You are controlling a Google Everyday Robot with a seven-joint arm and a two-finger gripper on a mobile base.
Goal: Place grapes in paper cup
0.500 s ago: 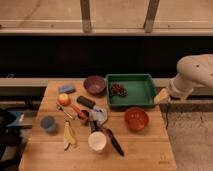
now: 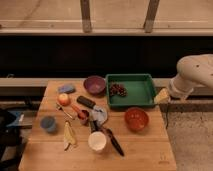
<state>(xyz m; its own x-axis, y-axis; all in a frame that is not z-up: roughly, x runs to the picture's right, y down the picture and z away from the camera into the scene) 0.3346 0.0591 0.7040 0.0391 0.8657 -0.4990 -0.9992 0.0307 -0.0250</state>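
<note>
Purple grapes (image 2: 118, 89) are still lying in the green tray (image 2: 141, 90), well apart from the paper cup (image 2: 97, 141), while the end effector (image 2: 163, 96) is holding unmoved beside the tray's right edge, spread apart and empty, pickup not begun.

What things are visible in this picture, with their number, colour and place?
grapes: 1 bunch, dark red, inside the tray
paper cup: 1, white, table front centre
tray: 1, green, table back right
purple bowl: 1, purple, left of the tray
orange bowl: 1, orange, before the tray
apple: 1, red-yellow, table left
blue cup: 1, blue, front left
sponge: 1, blue-grey, back left
peel-like thing: 1, yellow, left of the paper cup
utensil: 1, black handle and round grey head, right of the apple
utensil: 1, black handle, right of the paper cup
table: 1, light wood
arm: 1, white, right of the table
tool: 1, pale yellow, open, beside the tray's right edge
</note>
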